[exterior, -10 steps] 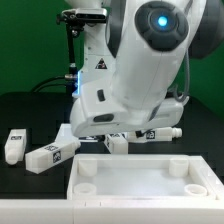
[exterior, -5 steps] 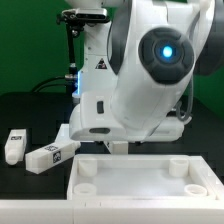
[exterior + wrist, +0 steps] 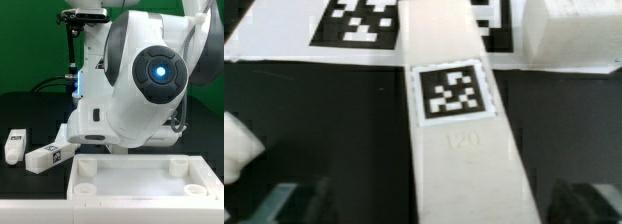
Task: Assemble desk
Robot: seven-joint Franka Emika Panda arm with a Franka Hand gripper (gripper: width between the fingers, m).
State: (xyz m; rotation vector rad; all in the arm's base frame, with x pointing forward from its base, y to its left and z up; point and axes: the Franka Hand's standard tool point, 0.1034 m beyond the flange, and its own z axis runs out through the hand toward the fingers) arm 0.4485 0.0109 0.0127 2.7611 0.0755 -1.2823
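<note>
The white desk top (image 3: pixel 140 159) lies at the front of the exterior view, rim up, with round corner sockets. Two white tagged leg blocks (image 3: pixel 14 145) (image 3: pixel 50 155) lie to its left on the black table. In the wrist view a third leg block (image 3: pixel 455 130) with a square tag runs lengthwise between my fingers. My gripper (image 3: pixel 441 205) is open, one dark finger (image 3: pixel 292 205) on each side of this leg with a gap on both sides. In the exterior view the arm's body hides the gripper and most of this leg.
The marker board (image 3: pixel 287 45) lies under the leg's far end in the wrist view. Another white block (image 3: pixel 571 35) sits beside it. A rounded white shape (image 3: pixel 239 150) shows at the edge. A dark stand (image 3: pixel 70 60) rises behind the arm.
The arm has swung and come down over the table's middle. Its body now hides most of the leg blocks that showed behind the desk top one second ago. The two left legs have not moved.
</note>
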